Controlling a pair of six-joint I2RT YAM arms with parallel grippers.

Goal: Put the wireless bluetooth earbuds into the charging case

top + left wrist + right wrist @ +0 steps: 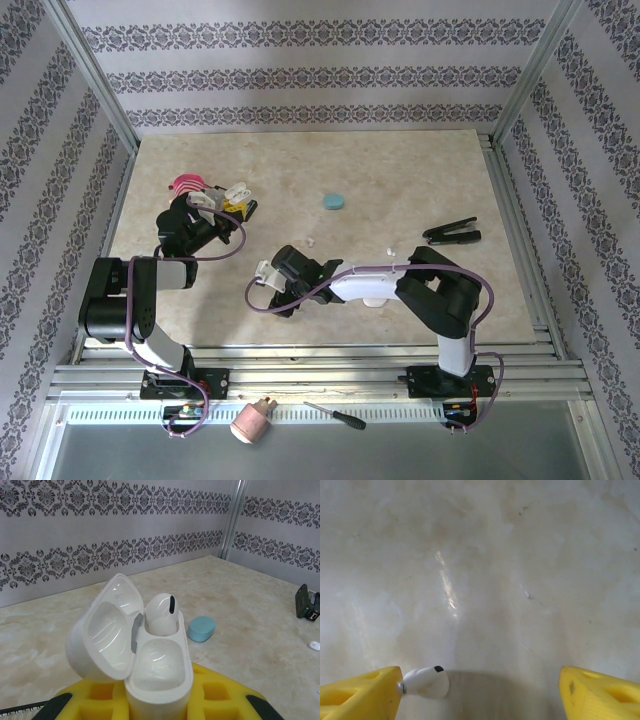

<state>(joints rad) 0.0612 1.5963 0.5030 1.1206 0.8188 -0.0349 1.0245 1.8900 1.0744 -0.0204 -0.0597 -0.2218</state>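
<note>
From above, the left gripper point(222, 198) sits at ten o'clock on the table point(400, 170) and the right gripper point(266, 272) is near centre, with a loose earbud point(311, 241) at its one o'clock. In the left wrist view, that gripper is clenched on the open charging case point(160, 675). A seated bud point(161, 612) fills the twelve-o'clock socket and the six-o'clock socket is empty. In the right wrist view the jaws stand wide, and a white earbud point(422, 682) touches the seven-o'clock finger, unclamped. The step in hand looks like picking up the second bud. Next, I judge, the gripper should centre over it and close.
</note>
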